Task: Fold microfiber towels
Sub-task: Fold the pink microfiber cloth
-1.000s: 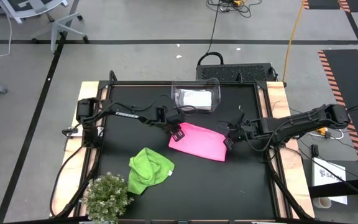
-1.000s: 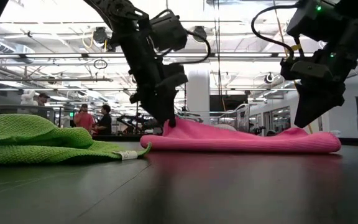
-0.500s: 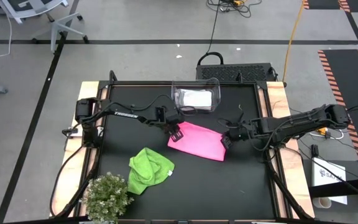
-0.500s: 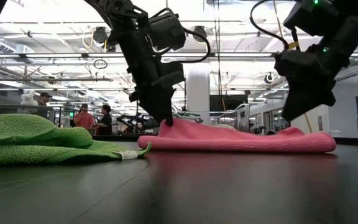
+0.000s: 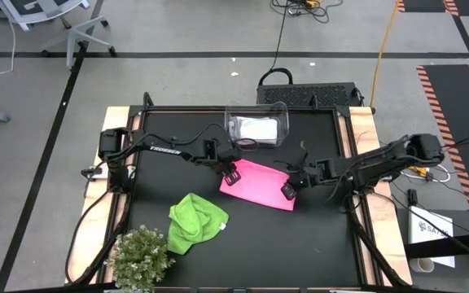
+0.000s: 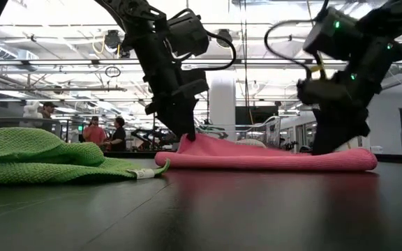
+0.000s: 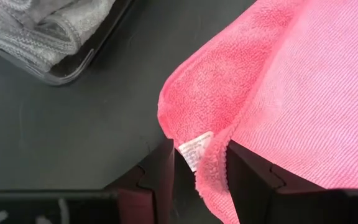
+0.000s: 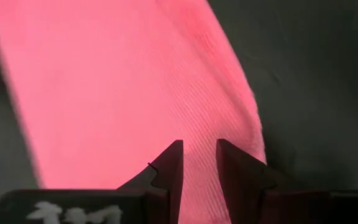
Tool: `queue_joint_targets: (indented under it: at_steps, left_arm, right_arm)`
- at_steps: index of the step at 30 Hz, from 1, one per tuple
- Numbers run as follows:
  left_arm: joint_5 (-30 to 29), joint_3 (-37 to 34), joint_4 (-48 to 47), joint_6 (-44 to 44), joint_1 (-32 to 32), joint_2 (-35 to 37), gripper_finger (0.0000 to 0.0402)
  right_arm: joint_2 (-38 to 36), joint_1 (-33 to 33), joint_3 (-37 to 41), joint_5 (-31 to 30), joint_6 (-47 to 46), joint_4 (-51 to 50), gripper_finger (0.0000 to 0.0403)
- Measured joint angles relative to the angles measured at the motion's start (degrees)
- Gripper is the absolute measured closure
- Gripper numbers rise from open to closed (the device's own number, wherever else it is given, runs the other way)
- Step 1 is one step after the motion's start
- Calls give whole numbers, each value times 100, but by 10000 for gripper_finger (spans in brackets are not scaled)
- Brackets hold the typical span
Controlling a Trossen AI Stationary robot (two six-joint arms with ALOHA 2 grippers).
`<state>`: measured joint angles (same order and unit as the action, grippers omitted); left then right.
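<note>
Two arms met over the black table (image 5: 243,244), one at each end of the pink towel (image 5: 259,183), which lay folded near the table's middle. White lettering ran along the left arm's upper link (image 5: 165,150) in the high view, reading "TROSSEN". The clear plastic bin (image 5: 256,126) stood at the far edge with pale cloth (image 7: 36,28) inside, just beyond the pink towel. The lime green towel (image 5: 195,221) lay crumpled toward the near left, well apart from the pink one, with a small white tag (image 6: 144,173) showing at its edge in the low view. The small bushy plant (image 5: 139,259) sat at the near left corner.

The left gripper (image 7: 199,171) pinched the pink towel's left corner, a fold of cloth and its white care label (image 7: 194,151) caught between the fingers; the label's print could not be read. The right gripper (image 8: 199,168) pressed down on the towel's right end, its fingers (image 8: 169,165) narrowly parted with pink cloth between them. White characters (image 8: 61,214) on that gripper's body were cut off and unreadable.
</note>
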<state>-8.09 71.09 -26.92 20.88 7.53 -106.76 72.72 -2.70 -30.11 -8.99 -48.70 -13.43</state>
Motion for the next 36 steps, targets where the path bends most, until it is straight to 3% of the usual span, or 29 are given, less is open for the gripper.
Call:
queue_joint_targets:
  at_steps: [6,15,20,23,30,36]
  left_arm:
    - [-38,0,-144,-138,15,0,265]
    - [-546,0,-1426,-328,363,0,265]
    - [492,0,-690,-122,383,0,265]
    - [787,0,68,-327,103,-28,265]
    - [337,5,567,-889,-421,-274,266]
    - [251,16,568,-748,-474,-754,274]
  right_arm:
    - [403,0,-26,43,38,-157,314]
    - [355,1,-15,116,37,-153,314]
    - [357,0,-11,126,37,-145,314]
    - [361,1,-9,131,-19,-137,314]
    - [309,-2,23,663,-158,428,320]
    - [97,-4,-52,889,-132,695,384]
